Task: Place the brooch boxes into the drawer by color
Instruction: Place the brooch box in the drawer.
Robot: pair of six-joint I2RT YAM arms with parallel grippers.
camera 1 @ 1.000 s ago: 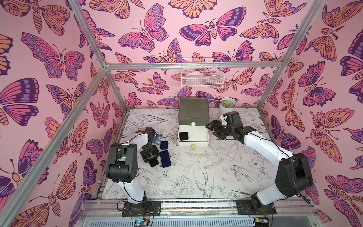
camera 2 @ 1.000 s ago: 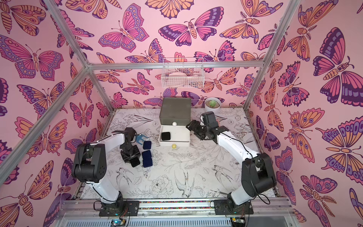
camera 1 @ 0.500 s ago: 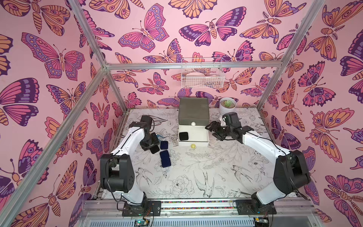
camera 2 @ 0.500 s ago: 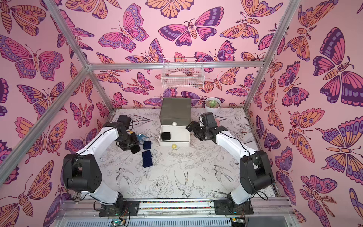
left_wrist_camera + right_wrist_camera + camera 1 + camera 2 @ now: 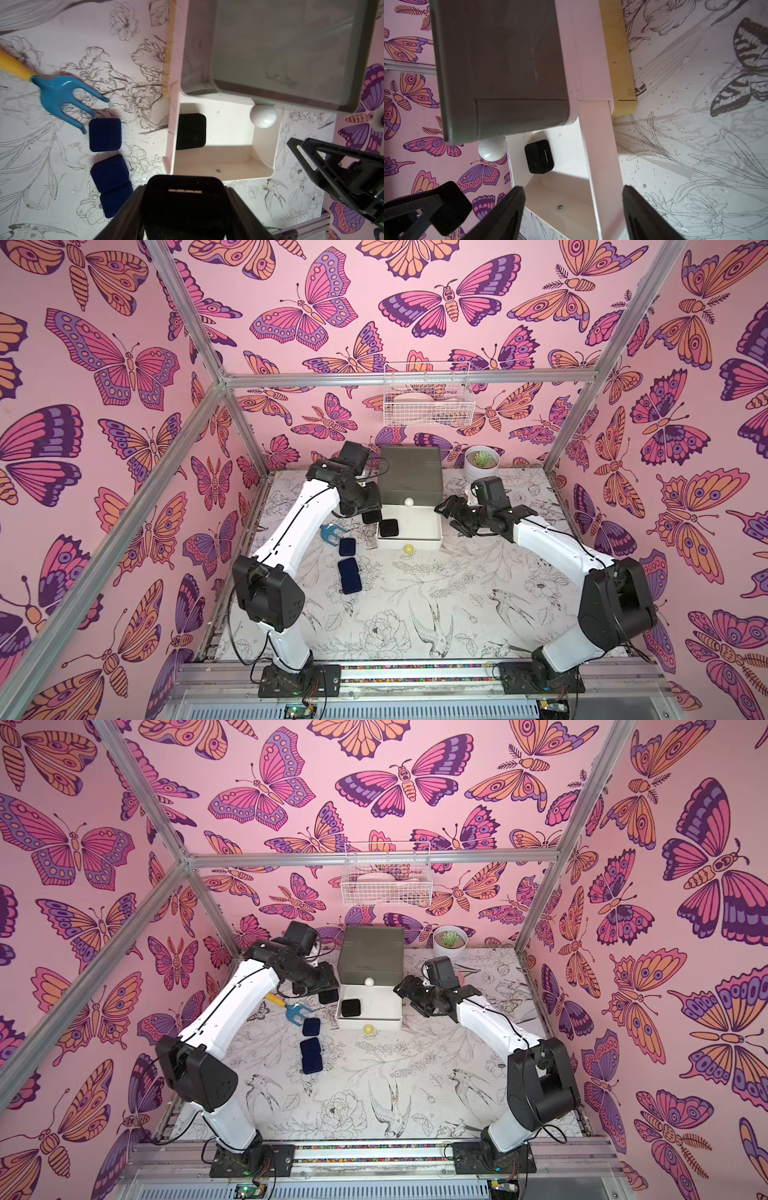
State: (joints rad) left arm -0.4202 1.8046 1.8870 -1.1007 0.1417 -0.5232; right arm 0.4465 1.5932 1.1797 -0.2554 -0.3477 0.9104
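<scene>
drawer: three-tier chest (image 5: 409, 472) at the back of the table, olive-green tier on top, the white middle drawer (image 5: 419, 526) pulled out toward the front. the yellow tier shows only as a strip at the sides in the wrist views.
boxes in drawer: one black brooch box (image 5: 389, 527), flat on the floor against the left wall. bare white floor runs from it to the right wall.
held box: a second black brooch box (image 5: 185, 207), hinge line facing the left wrist camera. in both top views it hangs just outside the drawer's left rim, near the chest's front.
left gripper: left gripper (image 5: 184, 191) with fingers (image 5: 128, 209) pressed on that box's two sides.
right gripper: right gripper (image 5: 451, 514) spread wide, carrying nothing, just beside the drawer's right wall. in the right wrist view that wall runs between the fingers (image 5: 508, 207); contact cannot be told.
navy boxes: three on the table left of the drawer, one (image 5: 347, 546) apart, two (image 5: 349, 576) overlapping.
tool: blue fork with a yellow handle (image 5: 297, 1011), prongs just beside the lone navy box.
knobs: two seen, white (image 5: 409, 502) on the olive tier, yellow (image 5: 408, 548) at the open drawer's front.
edges: wire basket (image 5: 426, 406) on the back wall, a potted plant (image 5: 482, 462) in the back right corner.
open room: the printed table (image 5: 415, 614) lies bare between the arms' bases and the drawer front.
</scene>
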